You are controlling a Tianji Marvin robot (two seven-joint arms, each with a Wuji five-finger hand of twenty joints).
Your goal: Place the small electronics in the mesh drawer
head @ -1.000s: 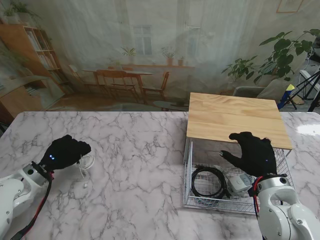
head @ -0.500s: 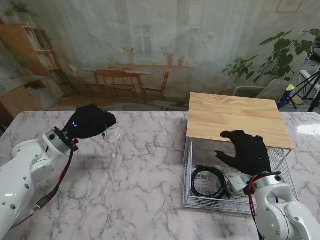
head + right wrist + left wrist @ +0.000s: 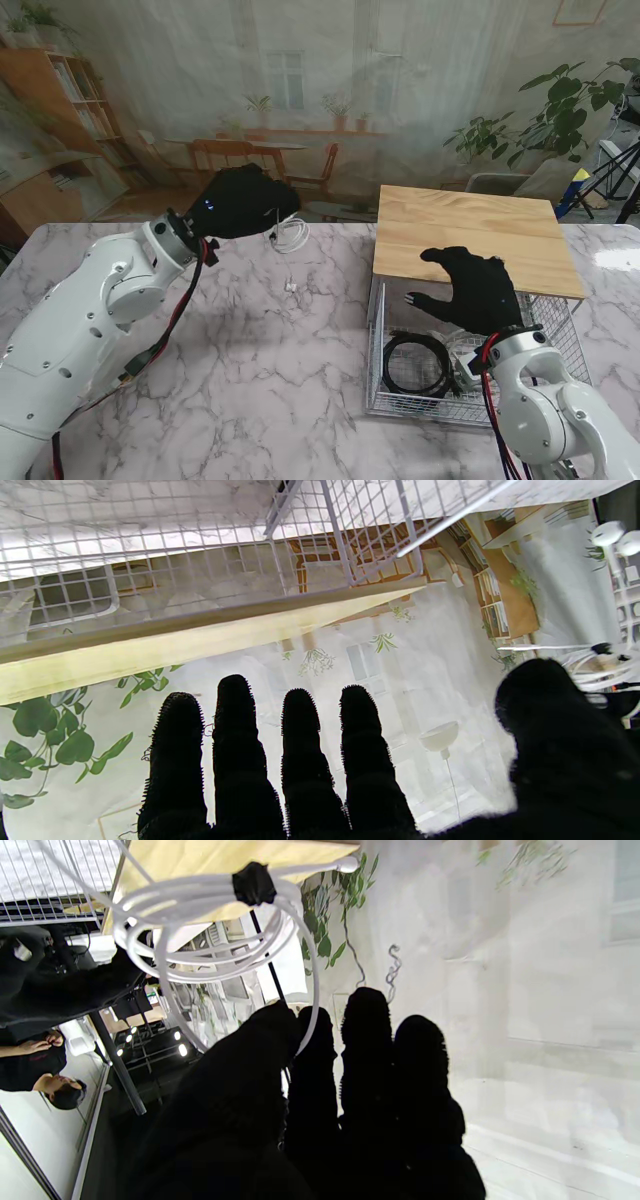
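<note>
From the stand, the table [image 3: 300, 380] is smooth white marble with grey veins. On its right side sits the drawer [image 3: 378, 330] — a box of thin white wire mesh, pulled out from under a flat pale wood top [image 3: 470, 235]. Inside lie a round black cable [image 3: 418, 365] and a white boxy gadget [image 3: 468, 362], partly hidden by the right arm. The right hand [image 3: 470, 290], in a fuzzy black glove, hangs over the drawer with its fingers spread and nothing in them. The left hand [image 3: 245, 200] is lifted high over the far middle of the table, left of the drawer, curled tight around a looped white cord [image 3: 290, 236]. One cord end dangles down toward the marble.

In the left wrist view, the cord [image 3: 210, 935] is a shiny white bundle of rings tied with a black strap [image 3: 254, 883]. One loop is pinched between the woolly black fingers [image 3: 280, 1040].

In the right wrist view, four fuzzy fingers [image 3: 300, 750] stand straight and a little apart — the thumb off to the side. The mesh [image 3: 200, 555] is a grid of square holes.
</note>
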